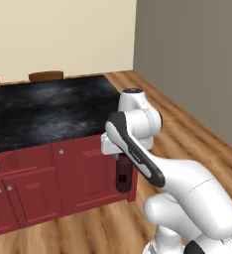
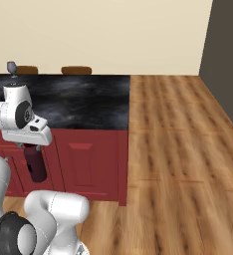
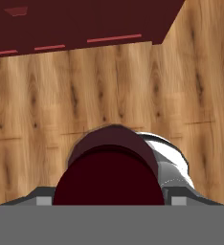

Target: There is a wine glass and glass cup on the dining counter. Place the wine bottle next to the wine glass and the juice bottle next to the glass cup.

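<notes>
Counter (image 1: 48, 111): long slab, black with grey veining, polished stone look; red panelled base with small round knobs. It fills 9 to 12 o'clock in the left base view. Hard, flat and level, so a good seat for a bottle.

Floor (image 2: 178, 149): warm wood planks, from 12 down to 5 o'clock in the right base view.

Two brown chair backs (image 2: 76, 70) show past the counter's far edge.

Juice bottle (image 1: 123, 174): short, wide, dark red, small label on its side. It hangs upright under the hand, off the floor, in front of the red base near the counter's end corner and below top level. In the hand view its round cap (image 3: 109, 178) sits at 6 o'clock with floor beneath.

Gripper (image 1: 122, 157): jaws clamped on the bottle's top, judged from the way it hangs; fingertips themselves hidden.

Handling, my judgement: rigid, smooth, probably slick, moderately heavy if full. Held high, it may swing, so a grip nearer the shoulder would steady it. Set it down gently.

Wine glass (image 2: 11, 66): small, pale grey, rounded bowl, at the far edge, 10 o'clock in the right base view. Fragile and tippy.
</notes>
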